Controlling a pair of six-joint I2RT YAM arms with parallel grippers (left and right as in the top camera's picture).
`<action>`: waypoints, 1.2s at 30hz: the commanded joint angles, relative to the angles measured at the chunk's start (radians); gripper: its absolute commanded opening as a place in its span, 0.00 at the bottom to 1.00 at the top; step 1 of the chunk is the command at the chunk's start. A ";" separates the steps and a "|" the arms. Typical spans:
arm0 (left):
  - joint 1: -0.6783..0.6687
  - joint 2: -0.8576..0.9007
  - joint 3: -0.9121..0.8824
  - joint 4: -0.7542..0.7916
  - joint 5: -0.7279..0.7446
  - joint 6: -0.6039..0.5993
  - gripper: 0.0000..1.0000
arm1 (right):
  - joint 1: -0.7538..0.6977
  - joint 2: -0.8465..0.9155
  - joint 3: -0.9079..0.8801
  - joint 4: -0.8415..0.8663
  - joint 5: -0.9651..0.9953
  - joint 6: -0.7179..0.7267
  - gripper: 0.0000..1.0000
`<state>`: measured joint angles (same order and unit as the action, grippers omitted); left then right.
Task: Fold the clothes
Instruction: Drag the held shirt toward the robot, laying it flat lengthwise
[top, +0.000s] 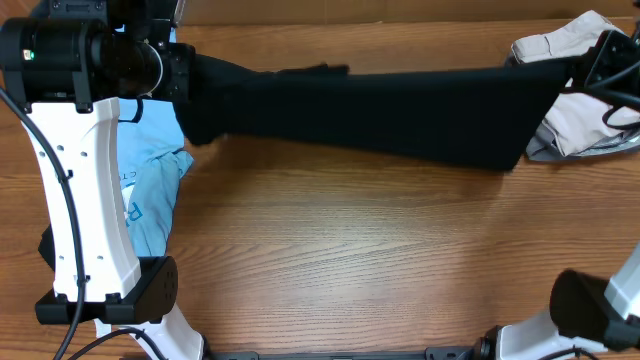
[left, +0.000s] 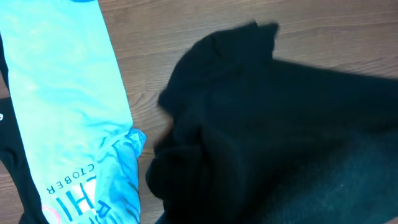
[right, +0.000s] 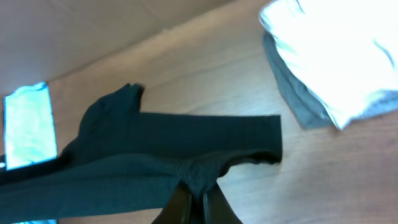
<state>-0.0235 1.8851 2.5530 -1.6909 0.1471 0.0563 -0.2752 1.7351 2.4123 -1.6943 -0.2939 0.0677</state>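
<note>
1. Right gripper (right: 196, 200): fingers drawn nearly together, pinching a bunched fold of black T-shirt (right: 155, 165); stationed at far right of table (top: 380, 260).
2. Left gripper (top: 180, 72): at far left, against the shirt's other end; fingers buried in black cloth, grip not discernible.
3. Same black T-shirt: pulled into a long band across the far side of the table, spanning both grippers; small flap protruding at the far edge near the left end.
4. Light blue printed tee (top: 150, 195): lying on the wood under the left arm, just beside the shirt's left end; lettering partly legible.
5. White and grey garments (top: 570, 130): heaped at far right, partly behind the shirt's right end.
</note>
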 joint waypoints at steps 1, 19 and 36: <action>0.010 -0.026 -0.035 0.001 0.015 0.000 0.04 | -0.008 -0.123 -0.109 0.000 0.083 0.038 0.04; -0.005 -0.364 -0.743 0.026 0.057 -0.019 0.04 | -0.010 -0.679 -1.055 0.027 0.141 0.243 0.04; -0.005 -0.430 -1.292 0.340 0.115 -0.140 0.04 | -0.010 -0.779 -1.396 0.088 0.093 0.416 0.04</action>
<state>-0.0246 1.4780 1.3022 -1.3857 0.2474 -0.0387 -0.2810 0.9630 1.0489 -1.6337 -0.1913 0.4412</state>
